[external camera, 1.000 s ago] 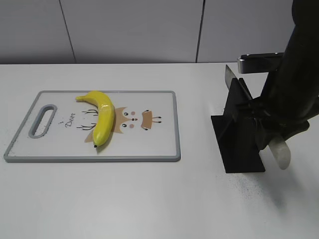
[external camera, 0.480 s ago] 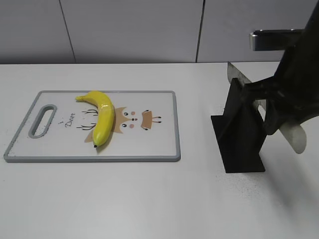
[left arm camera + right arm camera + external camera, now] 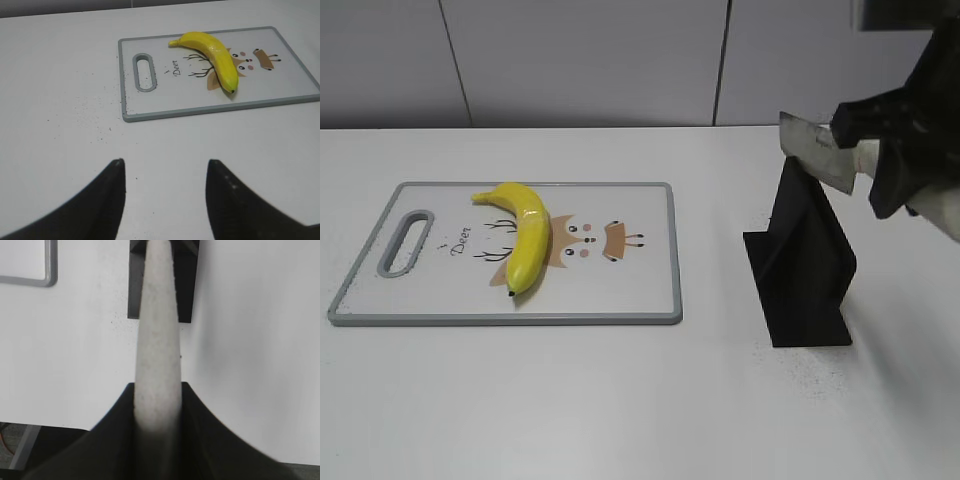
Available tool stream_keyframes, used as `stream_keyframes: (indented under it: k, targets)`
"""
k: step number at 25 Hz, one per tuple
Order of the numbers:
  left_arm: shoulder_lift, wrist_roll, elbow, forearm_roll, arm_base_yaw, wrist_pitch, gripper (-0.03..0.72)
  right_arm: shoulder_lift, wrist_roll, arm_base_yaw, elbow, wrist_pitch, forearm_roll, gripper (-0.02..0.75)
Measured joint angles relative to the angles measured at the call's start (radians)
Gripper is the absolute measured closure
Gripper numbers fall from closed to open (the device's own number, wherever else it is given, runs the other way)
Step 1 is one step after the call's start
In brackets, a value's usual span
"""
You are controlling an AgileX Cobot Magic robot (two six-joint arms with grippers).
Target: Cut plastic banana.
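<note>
**Knife Held Above Its Stand, Banana on the Board**

The cutting board (image 3: 505, 252) served as the landmark: a white board with a grey rim, a slot handle at its left end and a cartoon deer printed on its face. It lay flat on the white table (image 3: 620, 400). Seen from the left wrist camera, the left pincer (image 3: 165, 200) hovered over bare table, well short of the board's near edge, its two dark fingers (image 3: 107, 200) spread apart with nothing between them.

The plastic banana (image 3: 520, 233) rested on the board, left of the board's centre and partly over the deer print. Its stem pointed toward the board's far edge and its small dark tip toward the near edge, with the curve bulging to the right. Nothing touched it.

To the right of the board, well apart from it, a black knife stand (image 3: 802, 265) stood on the table. Above the stand and farther right again, the right pincer (image 3: 895, 150) was clamped on the pale handle of a knife (image 3: 820, 150). The grey blade pointed back toward the board's side, hanging just over the top of the stand. In the right wrist view the pale handle (image 3: 157, 350) ran between the two dark fingers (image 3: 205, 440), which pressed on it from both sides, with the stand (image 3: 185, 285) below it.
</note>
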Motion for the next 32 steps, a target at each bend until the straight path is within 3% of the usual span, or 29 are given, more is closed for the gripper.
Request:
stream_keyframes:
  k: [11,17,22,28,32]
  targets:
    - [0.000,0.000,-0.001,0.000,0.000,-0.007,0.180,0.000,-0.064,0.000,-0.216,0.019,-0.017,0.574]
    - [0.012,0.000,-0.034,0.000,0.000,-0.112,0.180,0.005,-0.281,0.000,-0.262,0.020,-0.019,0.574]
    - [0.158,0.012,-0.091,0.000,0.000,-0.268,0.180,0.084,-0.501,0.000,-0.327,0.022,0.011,0.574]
    - [0.469,0.166,-0.227,-0.038,0.000,-0.340,0.180,0.210,-0.871,0.000,-0.455,0.022,0.144,0.574]
    - [0.700,0.388,-0.371,-0.119,0.000,-0.341,0.180,0.298,-1.117,0.000,-0.530,0.022,0.249,0.574]
